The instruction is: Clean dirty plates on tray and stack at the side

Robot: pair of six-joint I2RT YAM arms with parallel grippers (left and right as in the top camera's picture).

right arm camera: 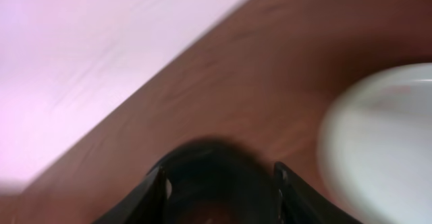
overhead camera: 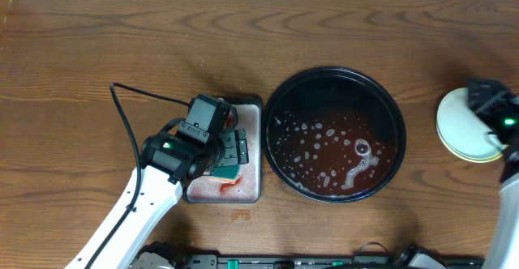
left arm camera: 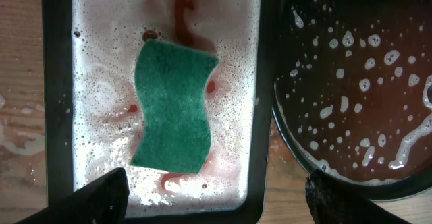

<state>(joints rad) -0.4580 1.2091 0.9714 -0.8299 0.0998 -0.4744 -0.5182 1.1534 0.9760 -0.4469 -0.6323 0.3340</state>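
Left tool [left arm camera: 216, 198] is hovering spread wide, gripping nothing, the sponge [left arm camera: 174, 106] lying flat in the pan [left arm camera: 263, 82] just below it. To its right the tray [overhead camera: 334, 69] is holding reddish-brown water and scattered suds. Right tool [overhead camera: 485, 104], fingers [right arm camera: 156, 183] apart, is hanging over the stacked plates [overhead camera: 456, 129] on the table [overhead camera: 81, 50]; it should be lifting straight up, not nudging them.

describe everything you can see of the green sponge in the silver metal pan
The green scouring sponge is a wavy-edged rectangular pad with a rough, fibrous-looking top. It lies flat in the rectangular silver metal pan, in foamy white suds tinged with red, lengthwise along the pan and slightly skewed. Nothing grips it: the left gripper is open above it, its fingers clear of the pad.
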